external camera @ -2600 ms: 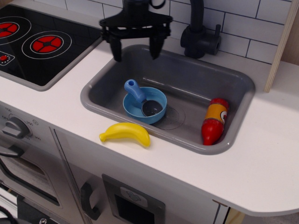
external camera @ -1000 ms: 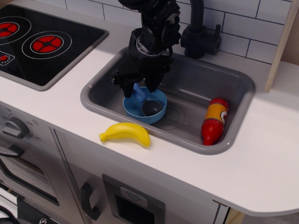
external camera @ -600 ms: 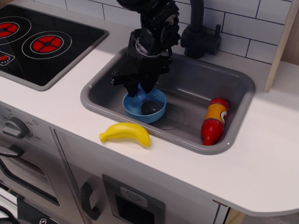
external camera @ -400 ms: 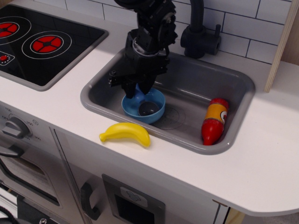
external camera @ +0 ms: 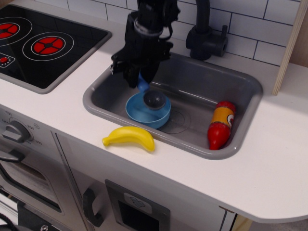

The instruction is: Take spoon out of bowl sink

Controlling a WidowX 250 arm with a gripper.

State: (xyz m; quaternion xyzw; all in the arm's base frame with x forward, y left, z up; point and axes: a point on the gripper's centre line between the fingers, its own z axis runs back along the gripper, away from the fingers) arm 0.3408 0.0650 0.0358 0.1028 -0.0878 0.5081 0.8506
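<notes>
My black gripper [external camera: 138,77] is shut on the blue handle of the spoon [external camera: 153,98]. The spoon hangs from it, tilted, its dark grey scoop just above the far rim of the light blue bowl [external camera: 147,114]. Most of the handle is hidden between the fingers. The bowl sits on the floor of the grey sink [external camera: 202,86], at its front left.
A red and yellow toy bottle [external camera: 220,124] lies at the sink's right end. A yellow banana [external camera: 129,137] lies on the white counter in front of the sink. The black faucet [external camera: 206,33] stands behind the sink. The black stovetop [external camera: 43,43] is at the left.
The gripper came down over the bowl, shut on the spoon's handle and has risen up and left. The scoop has lifted out of the bowl. The bowl shifted slightly left.
</notes>
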